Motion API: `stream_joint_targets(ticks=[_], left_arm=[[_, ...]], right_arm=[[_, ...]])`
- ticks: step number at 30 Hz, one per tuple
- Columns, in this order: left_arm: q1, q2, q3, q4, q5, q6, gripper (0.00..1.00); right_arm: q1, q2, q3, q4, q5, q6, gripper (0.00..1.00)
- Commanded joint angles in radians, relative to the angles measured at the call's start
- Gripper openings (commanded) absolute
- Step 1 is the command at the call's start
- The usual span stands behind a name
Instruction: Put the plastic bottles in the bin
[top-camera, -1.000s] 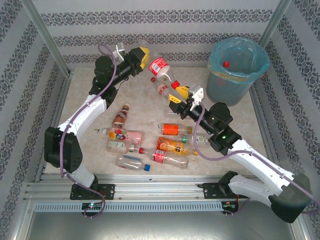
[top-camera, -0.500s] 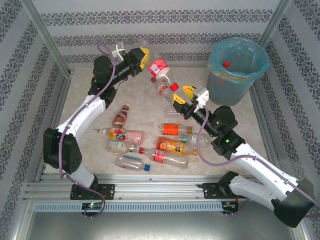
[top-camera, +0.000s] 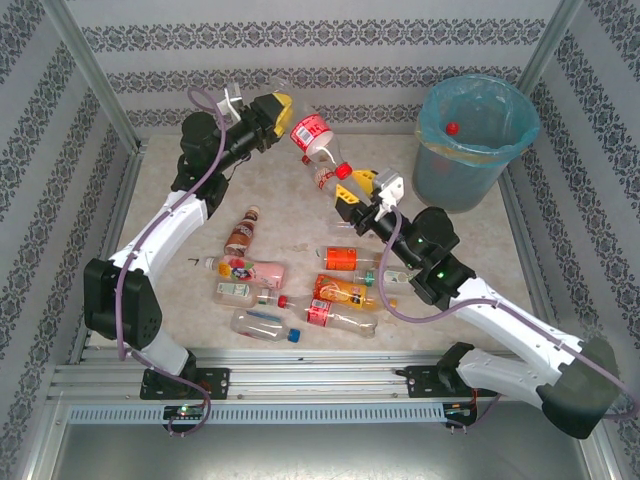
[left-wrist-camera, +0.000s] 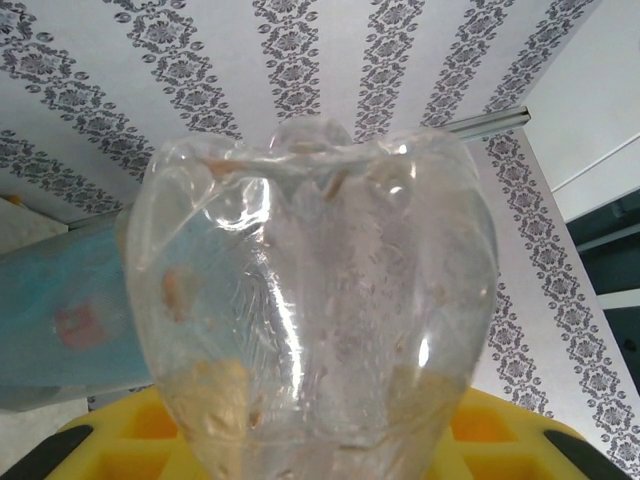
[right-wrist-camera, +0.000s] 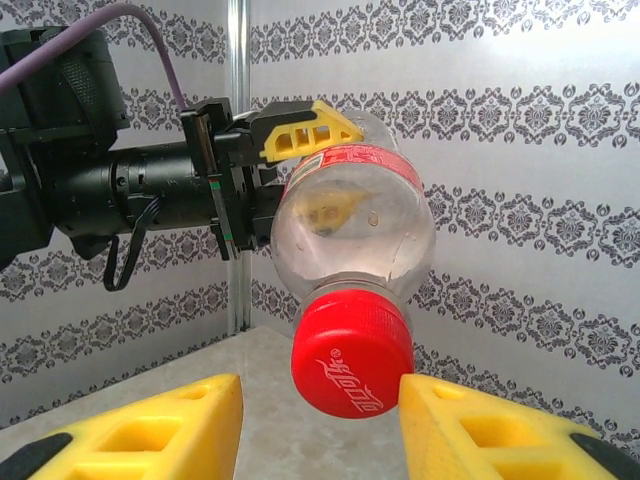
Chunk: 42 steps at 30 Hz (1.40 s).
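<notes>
**Handover hanging on one red cap**

Well left of the round grey-blue bag-lined bin (top-camera: 450, 185), and nearer, several loose clear plastic bottles (top-camera: 345, 292) lay on the desk. Closer to the bin, the right gripper (top-camera: 352, 186) stood part open, its fingers flanking the red cap (right-wrist-camera: 352, 355) without touching. The clear red-labelled bottle (top-camera: 312, 133) hung left of the bin, its base clamped in the left gripper (top-camera: 284, 112). Release before the right gripper closed would likely drop it short; the bin's tall rim stood in the way.

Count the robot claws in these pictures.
2. The left claw, raised at the back left, is shut on a plastic bottle; the right claw, nearer the middle, is open around that bottle's red cap.
</notes>
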Motion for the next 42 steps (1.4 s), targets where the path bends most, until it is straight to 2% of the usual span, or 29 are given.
stream_joint_targets(ticks=[1, 7, 16, 21, 31, 39, 42], left_arm=[[-0.011, -0.035, -0.017, 0.063, 0.042, -0.013, 0.25], [-0.01, -0.026, -0.007, 0.074, 0.054, -0.02, 0.25], [-0.011, -0.009, -0.012, 0.101, 0.058, -0.043, 0.24], [-0.01, -0.003, -0.012, 0.113, 0.06, -0.054, 0.24], [-0.01, -0.001, -0.024, 0.125, 0.066, -0.067, 0.23], [-0.009, 0.003, -0.027, 0.133, 0.068, -0.074, 0.24], [-0.002, 0.012, -0.017, 0.147, 0.065, -0.08, 0.34]], right_arm=[[0.017, 0.017, 0.048, 0.058, 0.043, 0.009, 0.48], [0.018, 0.018, 0.046, 0.057, 0.151, 0.014, 0.5], [0.017, 0.027, 0.056, 0.057, 0.142, 0.019, 0.52], [0.017, 0.046, 0.069, 0.069, 0.084, 0.017, 0.46], [0.017, 0.087, 0.11, 0.092, 0.051, 0.02, 0.45], [0.018, 0.074, 0.133, 0.053, 0.029, 0.023, 0.22], [0.017, 0.043, 0.167, -0.049, 0.033, 0.017, 0.11]])
